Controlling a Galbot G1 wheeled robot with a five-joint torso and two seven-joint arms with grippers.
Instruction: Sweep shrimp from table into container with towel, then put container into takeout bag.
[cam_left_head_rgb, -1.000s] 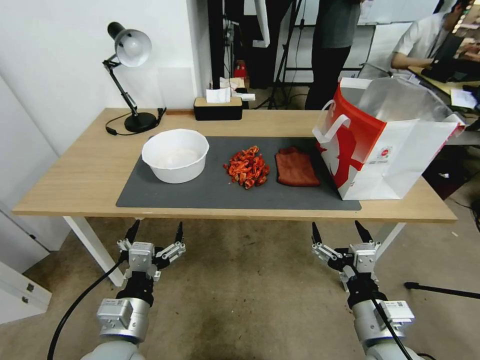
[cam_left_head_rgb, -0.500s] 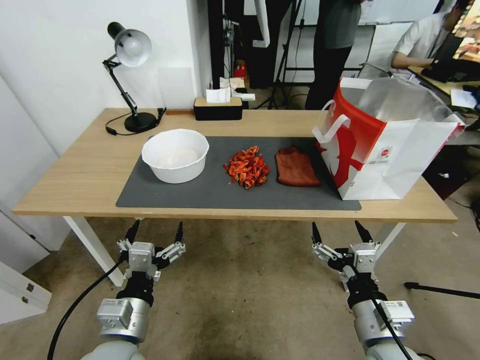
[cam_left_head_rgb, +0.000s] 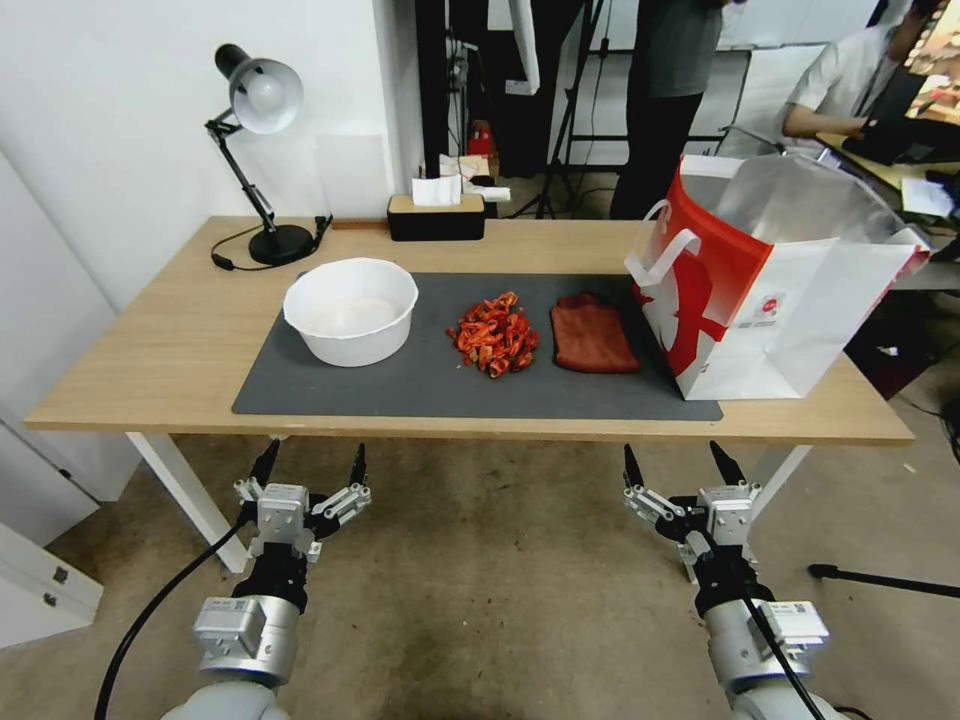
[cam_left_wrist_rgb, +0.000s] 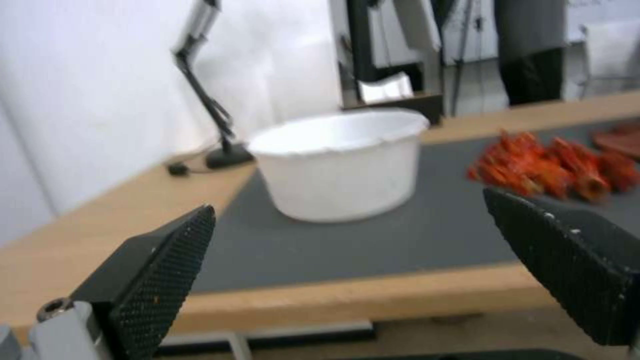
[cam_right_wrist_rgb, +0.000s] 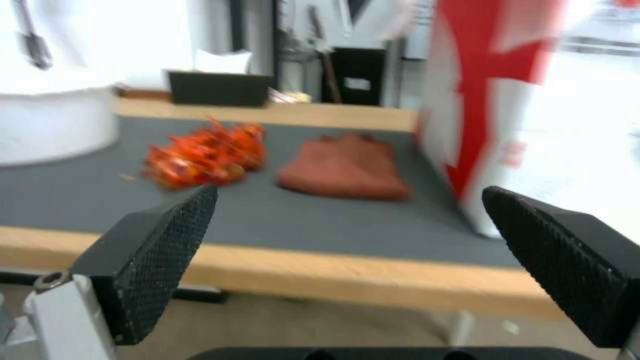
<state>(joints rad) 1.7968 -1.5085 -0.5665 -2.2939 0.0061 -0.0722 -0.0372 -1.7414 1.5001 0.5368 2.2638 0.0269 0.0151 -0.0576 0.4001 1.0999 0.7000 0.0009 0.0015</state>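
Shrimp (cam_left_head_rgb: 494, 335) lie heaped between container (cam_left_head_rgb: 351, 310) and towel (cam_left_head_rgb: 593, 336), beyond both sets of fingers, left (cam_left_head_rgb: 309, 465) and right (cam_left_head_rgb: 679, 464), spread wide below the table (cam_left_head_rgb: 160, 350) edge.

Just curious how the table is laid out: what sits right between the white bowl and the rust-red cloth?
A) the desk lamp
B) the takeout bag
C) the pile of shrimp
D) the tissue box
C: the shrimp lie on the mat between the container and the towel.

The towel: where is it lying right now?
In the head view the towel lies flat on the grey mat, right of centre, between the shrimp and the takeout bag.
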